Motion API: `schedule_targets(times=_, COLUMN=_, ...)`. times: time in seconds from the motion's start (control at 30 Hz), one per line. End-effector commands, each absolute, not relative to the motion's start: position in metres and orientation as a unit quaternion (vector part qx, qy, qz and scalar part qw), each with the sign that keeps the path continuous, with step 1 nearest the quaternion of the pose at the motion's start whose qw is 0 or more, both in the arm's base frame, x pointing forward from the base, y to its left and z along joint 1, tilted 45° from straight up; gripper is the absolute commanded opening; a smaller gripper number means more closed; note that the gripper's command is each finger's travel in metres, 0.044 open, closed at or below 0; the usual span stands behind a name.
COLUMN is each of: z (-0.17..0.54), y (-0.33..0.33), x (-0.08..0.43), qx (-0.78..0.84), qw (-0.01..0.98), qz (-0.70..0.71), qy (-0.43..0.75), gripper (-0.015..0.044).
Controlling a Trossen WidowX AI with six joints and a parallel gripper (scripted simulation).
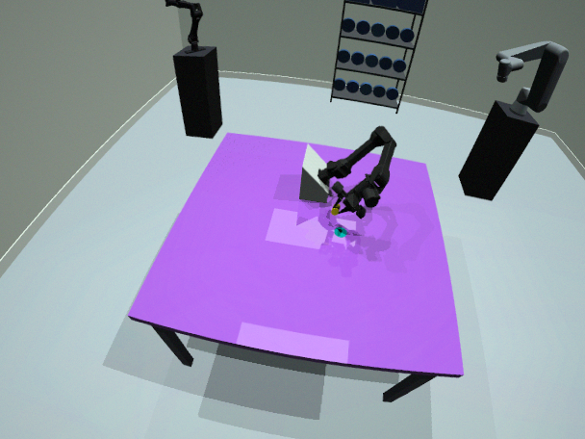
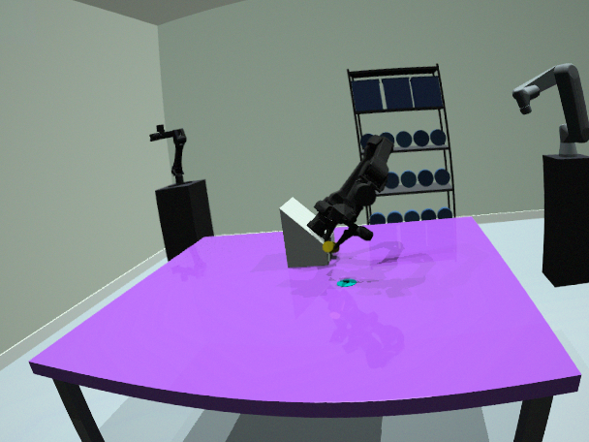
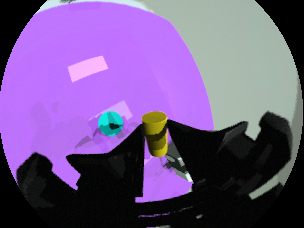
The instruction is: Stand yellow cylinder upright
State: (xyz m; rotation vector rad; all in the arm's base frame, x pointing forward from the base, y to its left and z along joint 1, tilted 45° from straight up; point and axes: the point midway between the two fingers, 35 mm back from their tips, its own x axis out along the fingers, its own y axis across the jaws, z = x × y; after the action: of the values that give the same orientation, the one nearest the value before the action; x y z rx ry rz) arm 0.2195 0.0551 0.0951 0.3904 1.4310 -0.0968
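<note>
The yellow tall cylinder [image 1: 335, 211] [image 2: 328, 247] [image 3: 157, 140] is held above the table. Its round end faces the exterior view, so it looks closer to lying than upright. My gripper [image 1: 338, 210] [image 2: 332, 246] [image 3: 155, 124] is shut on it, one finger on each side in the wrist view. The cyan circle [image 1: 339, 234] [image 2: 341, 283] [image 3: 104, 122] lies flat on the table, nearer the top and exterior views than the cylinder, with a dark shadow on part of it. In the wrist view it is left of the cylinder. The gap between cylinder and table is hard to measure.
A grey-white wedge block [image 1: 311, 188] [image 2: 302, 244] stands on the purple table [image 1: 216, 270] [image 2: 203, 330] [image 3: 150, 55], close beside and behind the gripper. Beyond the table are a shelf rack [image 1: 371, 71] and two pedestals [image 1: 198, 91] [image 1: 495, 154] bearing other arms.
</note>
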Motion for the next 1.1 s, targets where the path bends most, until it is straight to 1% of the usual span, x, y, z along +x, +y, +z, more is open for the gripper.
schedule_targets(times=0.0, z=0.0932, y=0.0537, x=0.2185, qx=0.173, qw=0.744, qz=-0.056, qy=0.642, gripper=0.0105)
schedule_targets(times=1.07, z=0.0924, y=0.0537, x=0.2211, qx=0.154, qw=0.8, qz=-0.103, qy=0.571, gripper=0.0105)
